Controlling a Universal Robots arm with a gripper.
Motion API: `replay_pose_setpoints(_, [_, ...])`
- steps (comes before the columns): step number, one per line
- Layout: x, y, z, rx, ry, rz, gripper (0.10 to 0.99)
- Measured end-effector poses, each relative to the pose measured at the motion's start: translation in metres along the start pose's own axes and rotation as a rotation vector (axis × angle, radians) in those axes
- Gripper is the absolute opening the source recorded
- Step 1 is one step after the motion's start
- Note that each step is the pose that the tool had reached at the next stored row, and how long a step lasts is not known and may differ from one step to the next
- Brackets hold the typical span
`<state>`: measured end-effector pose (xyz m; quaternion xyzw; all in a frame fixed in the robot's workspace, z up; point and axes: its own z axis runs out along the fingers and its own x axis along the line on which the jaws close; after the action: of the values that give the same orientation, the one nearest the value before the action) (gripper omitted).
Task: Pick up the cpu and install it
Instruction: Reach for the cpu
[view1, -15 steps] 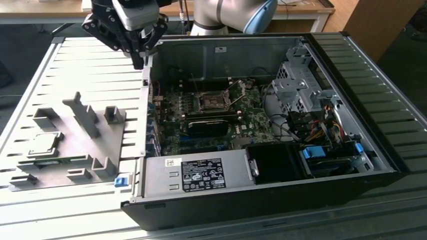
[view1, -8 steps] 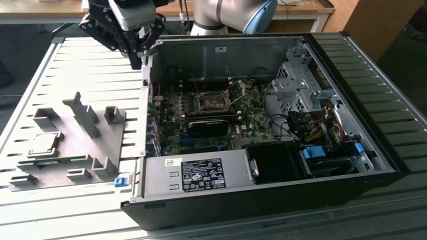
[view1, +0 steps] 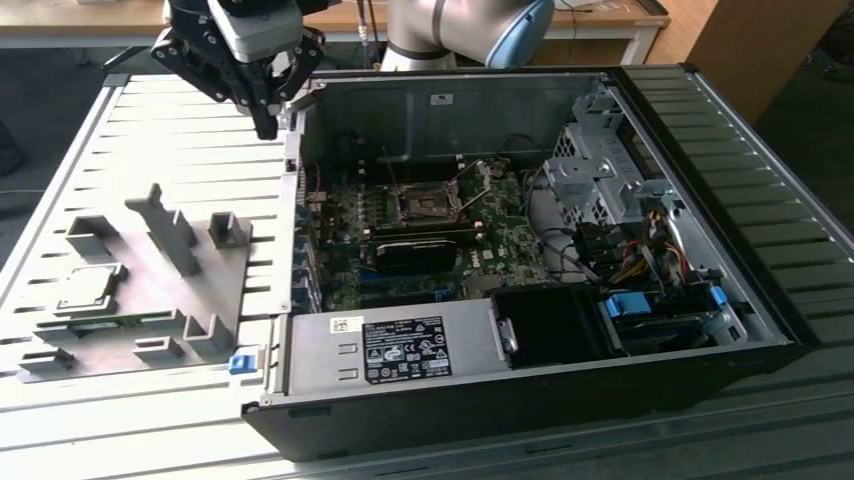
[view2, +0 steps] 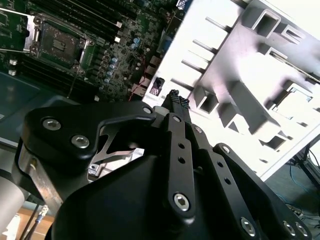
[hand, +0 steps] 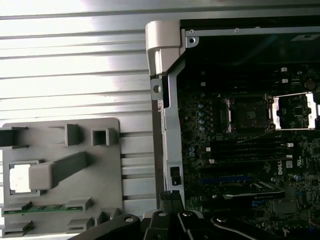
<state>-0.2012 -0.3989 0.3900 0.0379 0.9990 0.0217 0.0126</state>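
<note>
Nearest of all, the open computer case (view1: 467, 100) lay flat on the slatted bench (view1: 160, 150), and its power supply (view1: 387, 350) sat tight against the near wall, label up. Over by the bench's edge on the exterior view's left lay the grey fixture plate (view1: 147, 300), and there was the cpu (view1: 87, 287), flat in a square pocket close to the plate's outer edge, silvery top up, with nothing touching it. The first wrist view caught it too, bright in its pocket just beside a long grey block (hand: 60, 170) standing on the plate. A little further back, inside the case, the green motherboard (view1: 441, 240) covered the floor, and the dark socket (view1: 424, 205) lay open on it, its cover frame swung up to one side. Farthest off, the gripper (view1: 267, 128) hung above the bench just outside the case's far corner on the exterior view's left, well apart from the cpu and holding nothing. Its fingers were pressed together into a single dark tip. In both wrist views that tip pointed down beside the case's side wall, between fixture plate and motherboard. Behind it, the arm (view1: 467, 30) rose at the bench's far edge
</note>
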Motion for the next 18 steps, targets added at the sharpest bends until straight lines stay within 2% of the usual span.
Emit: replay_pose_setpoints(18, [0.0103, -0.0008, 0.0, 0.0, 0.0, 0.0, 0.106])
